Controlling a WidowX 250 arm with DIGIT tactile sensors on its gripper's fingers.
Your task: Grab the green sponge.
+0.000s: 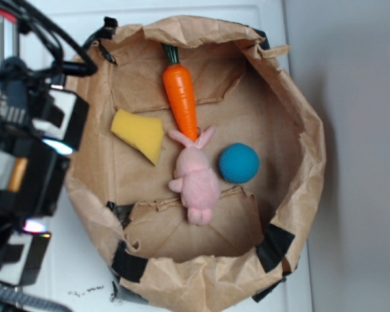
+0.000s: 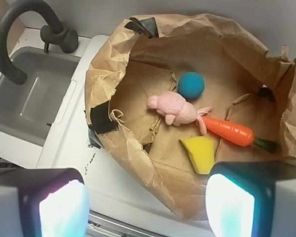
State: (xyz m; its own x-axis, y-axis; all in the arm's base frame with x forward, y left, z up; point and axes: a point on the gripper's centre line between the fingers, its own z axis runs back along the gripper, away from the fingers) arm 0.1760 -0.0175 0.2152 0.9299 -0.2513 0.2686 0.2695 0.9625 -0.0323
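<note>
The green sponge (image 1: 140,132) is a yellow foam wedge lying on the floor of an open brown paper bag (image 1: 292,214), at its left side. In the wrist view the sponge (image 2: 201,153) lies near the bag's near wall (image 2: 138,163), partly hidden behind my right finger. My gripper (image 1: 45,185) is outside the bag, beyond its left rim, apart from the sponge. In the wrist view the gripper (image 2: 145,210) is open wide and empty, its fingers (image 2: 59,207) glowing pale at the bottom corners.
An orange toy carrot (image 1: 182,97), a pink plush bunny (image 1: 196,179) and a teal ball (image 1: 238,162) lie in the bag beside the sponge. A grey sink (image 2: 29,98) with a dark faucet (image 2: 10,29) is at the left of the white counter.
</note>
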